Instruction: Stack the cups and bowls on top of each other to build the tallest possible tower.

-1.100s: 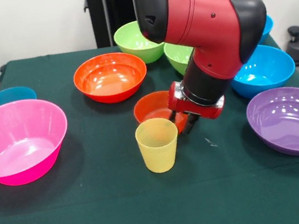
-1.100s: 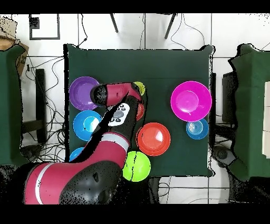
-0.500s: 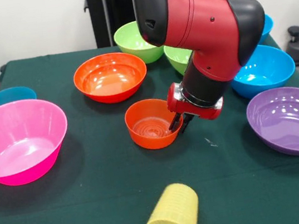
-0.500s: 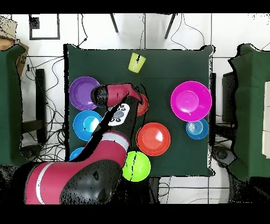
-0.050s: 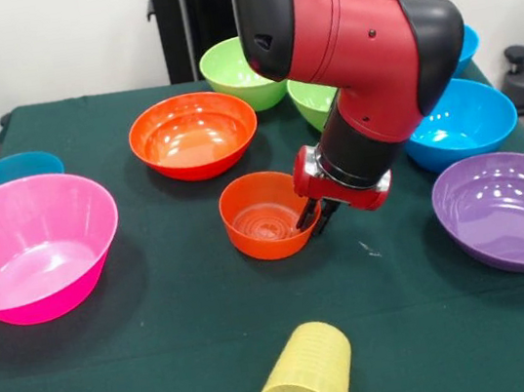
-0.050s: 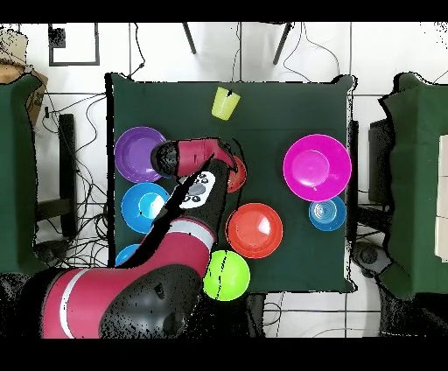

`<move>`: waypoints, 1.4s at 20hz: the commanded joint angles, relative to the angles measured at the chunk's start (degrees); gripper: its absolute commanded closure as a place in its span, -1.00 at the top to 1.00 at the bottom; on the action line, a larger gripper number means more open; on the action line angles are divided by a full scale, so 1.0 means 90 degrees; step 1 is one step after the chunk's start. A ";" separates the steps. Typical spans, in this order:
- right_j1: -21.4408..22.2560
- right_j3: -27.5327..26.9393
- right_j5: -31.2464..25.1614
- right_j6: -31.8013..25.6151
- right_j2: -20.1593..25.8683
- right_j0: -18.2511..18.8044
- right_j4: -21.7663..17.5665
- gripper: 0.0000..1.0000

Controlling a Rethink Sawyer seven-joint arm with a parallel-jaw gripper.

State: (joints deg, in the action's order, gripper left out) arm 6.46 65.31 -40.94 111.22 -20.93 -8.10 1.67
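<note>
The gripper (image 5: 313,219) hangs low at the right rim of the small orange bowl (image 5: 261,217), its dark fingers (image 5: 307,217) reaching down at or just inside that rim; they look close together, but the view is too poor to tell whether they pinch the rim or merely touch it. The yellow cup (image 5: 306,380) lies tipped on its side near the table's (image 5: 169,368) front edge, its open mouth facing the camera, well apart from the gripper and from every bowl. Open green cloth surrounds the cup on both sides. The pink bowl (image 5: 28,248) sits at the left edge with a small blue bowl (image 5: 14,171) just behind it; the purple bowl (image 5: 510,210) sits at the right edge, a blue bowl (image 5: 463,121) behind it. The large orange bowl (image 5: 193,133) stands behind the small one, and a green bowl (image 5: 236,74) is farther back still. Every bowl stands upright and empty; none is nested in another.
</note>
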 commanded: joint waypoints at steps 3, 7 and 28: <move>-0.0219 0.0224 0.0782 0.1092 0.0567 -0.0019 0.0044 -1.00; -0.0227 0.0270 0.0829 0.1031 0.0679 0.0038 0.0078 -1.00; -0.0186 0.0214 0.0665 0.1003 0.0760 0.0088 0.0176 -1.00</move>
State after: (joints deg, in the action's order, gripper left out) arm 6.47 65.34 -40.87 111.22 -20.93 -8.06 1.70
